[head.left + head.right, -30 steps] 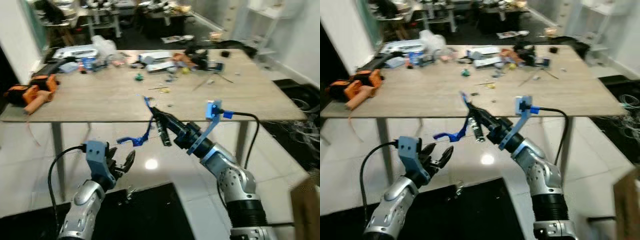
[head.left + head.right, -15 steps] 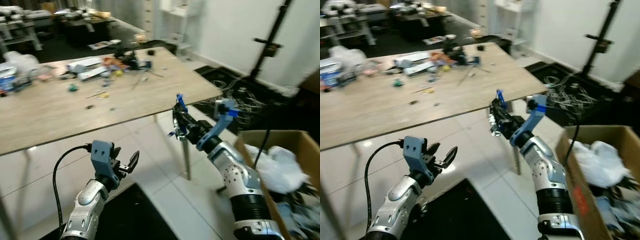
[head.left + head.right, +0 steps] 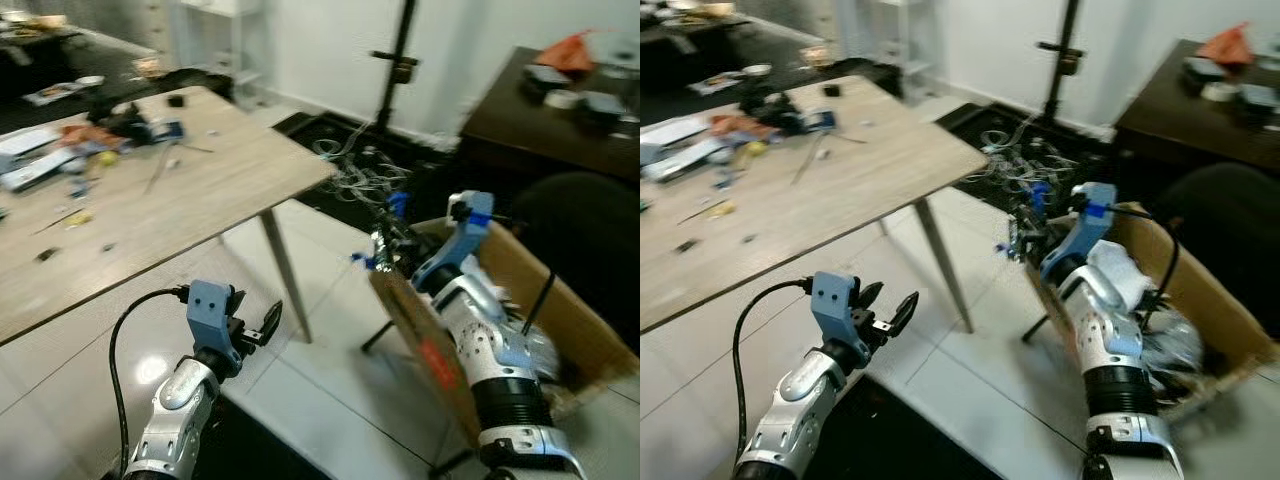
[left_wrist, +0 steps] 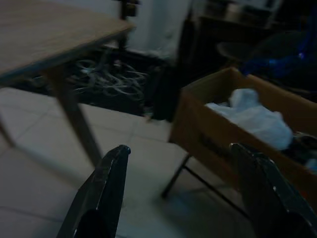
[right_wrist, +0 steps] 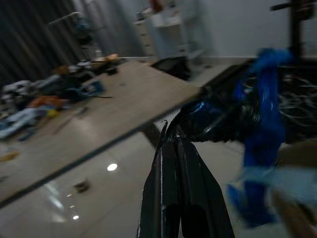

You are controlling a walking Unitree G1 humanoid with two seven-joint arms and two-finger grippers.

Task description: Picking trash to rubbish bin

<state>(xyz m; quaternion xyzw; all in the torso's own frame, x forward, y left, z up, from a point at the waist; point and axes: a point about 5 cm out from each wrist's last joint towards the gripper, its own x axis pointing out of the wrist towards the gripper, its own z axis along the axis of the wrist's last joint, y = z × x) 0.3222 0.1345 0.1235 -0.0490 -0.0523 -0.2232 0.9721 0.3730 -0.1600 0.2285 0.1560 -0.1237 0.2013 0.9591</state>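
Observation:
My right gripper [image 3: 383, 243] is shut on a scrap of black and blue trash [image 5: 257, 99], whose blue ends stick out above and below the fingers [image 5: 174, 163]. It hovers at the near upper edge of an open cardboard box [image 3: 425, 345] used as the bin. White crumpled waste [image 3: 1112, 272] and other rubbish lie inside the box. My left gripper [image 3: 256, 324] is open and holds nothing, over the tiled floor left of the box. In the left wrist view the box [image 4: 208, 134] lies ahead between the spread fingers [image 4: 106, 183].
A wooden table [image 3: 170, 205] with scattered clutter stands to the left, its corner leg [image 3: 285, 285] near my left arm. Tangled cables [image 3: 350, 165] lie on the floor behind. A black stand [image 3: 398, 70], a dark desk [image 3: 545, 125] and a dark chair [image 3: 590, 235] flank the box.
The whole view has swung to the right, away from the table. The box, at the right edge before, is now beside my right gripper, which still holds the trash. Left gripper unchanged.

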